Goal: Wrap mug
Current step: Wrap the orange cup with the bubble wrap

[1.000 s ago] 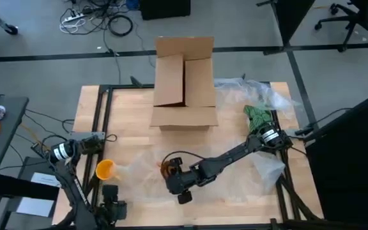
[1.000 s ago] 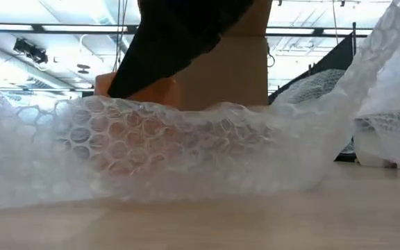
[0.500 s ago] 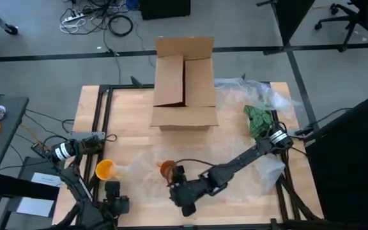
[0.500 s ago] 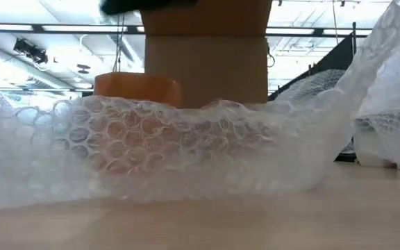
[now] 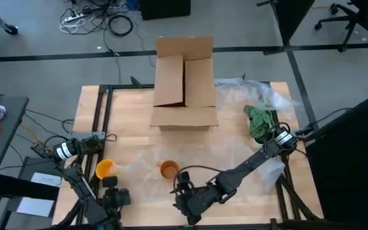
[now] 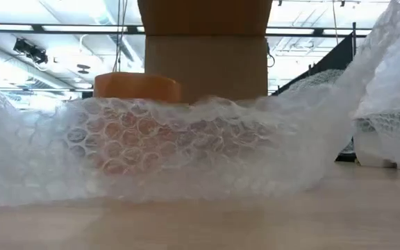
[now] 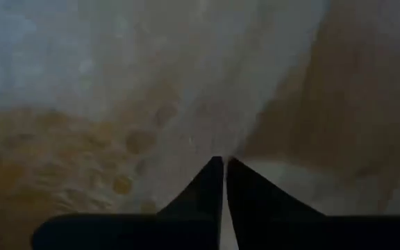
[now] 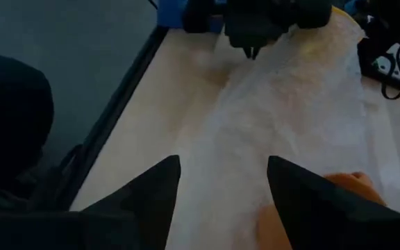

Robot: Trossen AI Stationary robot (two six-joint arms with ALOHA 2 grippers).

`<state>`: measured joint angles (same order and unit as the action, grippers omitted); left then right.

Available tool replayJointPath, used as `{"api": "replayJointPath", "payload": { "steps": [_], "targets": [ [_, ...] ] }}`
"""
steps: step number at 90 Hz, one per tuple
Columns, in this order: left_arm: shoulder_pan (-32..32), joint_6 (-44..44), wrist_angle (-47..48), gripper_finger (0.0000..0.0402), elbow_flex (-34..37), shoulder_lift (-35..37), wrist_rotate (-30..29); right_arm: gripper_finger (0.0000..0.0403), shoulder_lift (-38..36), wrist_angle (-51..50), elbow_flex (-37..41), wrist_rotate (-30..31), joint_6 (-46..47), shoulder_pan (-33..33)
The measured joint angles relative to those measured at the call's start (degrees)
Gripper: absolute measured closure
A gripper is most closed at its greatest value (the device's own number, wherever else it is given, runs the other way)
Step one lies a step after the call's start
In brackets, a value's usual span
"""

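Both arms were dark, near black, built of slim tube links joined by thicker round joints. The right arm (image 5: 248,167) carried a white band with dark marks at the joint nearest the green bundle (image 5: 259,120), and a thin black cable looped along its forearm. The left arm (image 5: 75,176) bore a like white band. The left gripper (image 7: 224,182) ended in two black tapered fingers; the right gripper (image 8: 222,182) had broader black, wedge-shaped ones

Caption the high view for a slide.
Mug on bubble wrap, both grippers near the front edge.
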<state>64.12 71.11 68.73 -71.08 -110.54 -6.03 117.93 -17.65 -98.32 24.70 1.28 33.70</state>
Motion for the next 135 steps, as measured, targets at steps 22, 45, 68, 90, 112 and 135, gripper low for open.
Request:
{"api": "replayJointPath", "payload": {
  "steps": [22,45,68,90,112,135],
  "targets": [
    [0.0,1.7,6.8,0.0402,-9.7,0.0,-1.2,0.0206,0.0,-1.4,1.9,0.4,3.1,-0.6],
    [-0.7,4.1,13.9,0.0402,-24.9,0.0,-15.5,0.0206,0.0,-1.4,6.1,5.2,5.4,-1.6],
    [-3.9,-5.2,15.3,0.0401,-30.3,0.0,-23.8,0.0206,0.0,1.9,6.1,12.4,1.9,-2.8],
    [-11.2,-13.5,15.5,0.0401,-30.4,0.0,-38.4,0.0206,-0.1,0.1,6.1,9.2,1.7,-3.7],
    [-17.4,-17.1,16.4,0.0401,-30.4,0.0,-40.9,0.0206,-4.6,-5.0,6.1,11.8,2.3,-1.7],
    [-22.1,-23.1,16.0,0.0401,-31.1,0.0,-43.8,0.0207,-6.8,0.2,6.0,11.1,0.0,-0.3]
  ]
}}
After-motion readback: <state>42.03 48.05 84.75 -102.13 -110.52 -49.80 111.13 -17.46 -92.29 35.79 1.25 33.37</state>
